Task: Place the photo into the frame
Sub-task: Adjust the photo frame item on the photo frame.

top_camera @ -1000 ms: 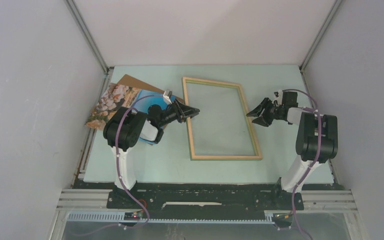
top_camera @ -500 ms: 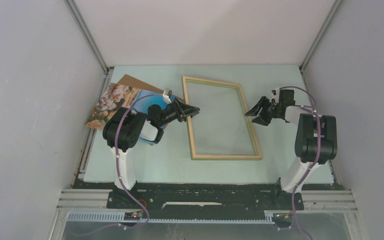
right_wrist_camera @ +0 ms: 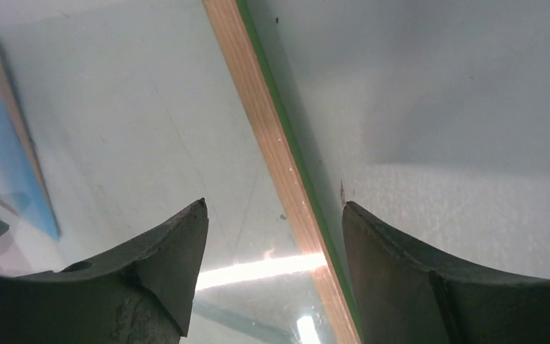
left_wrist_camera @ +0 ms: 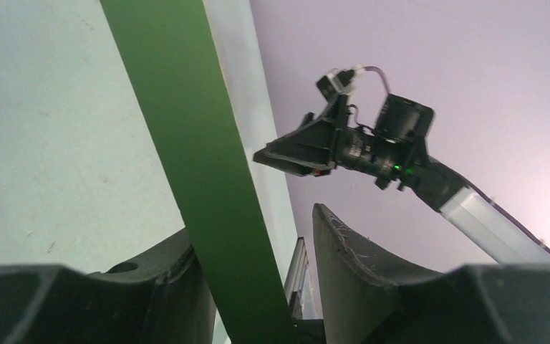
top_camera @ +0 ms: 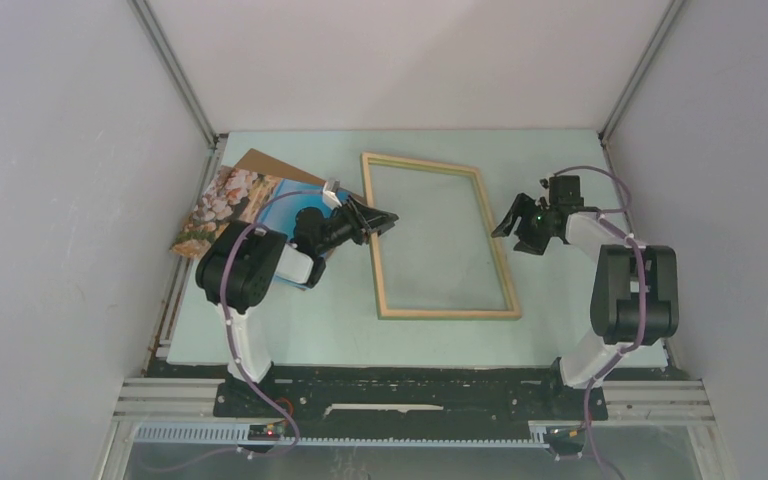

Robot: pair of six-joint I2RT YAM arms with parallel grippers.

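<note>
The frame (top_camera: 450, 313) lies mid-table with its left rail raised, pale wood side up. My left gripper (top_camera: 385, 218) is at the frame's left rail. In the left wrist view the green rail (left_wrist_camera: 186, 129) runs between the jaws of the left gripper (left_wrist_camera: 251, 222), resting against one finger with a gap to the other. My right gripper (top_camera: 513, 228) is open and empty, just above the frame's right rail (right_wrist_camera: 265, 136), which passes between its jaws (right_wrist_camera: 272, 204). The photo (top_camera: 225, 200) lies picture-up at the left, its blue end partly under my left arm.
A brown backing board (top_camera: 260, 162) lies under the photo at the back left. Side walls stand close at the table's left and right edges. The right arm (left_wrist_camera: 372, 143) shows across from the left wrist camera.
The right gripper has drawn slightly back and toward the near side. The frame's left side has shifted a little to the left with my left gripper.
</note>
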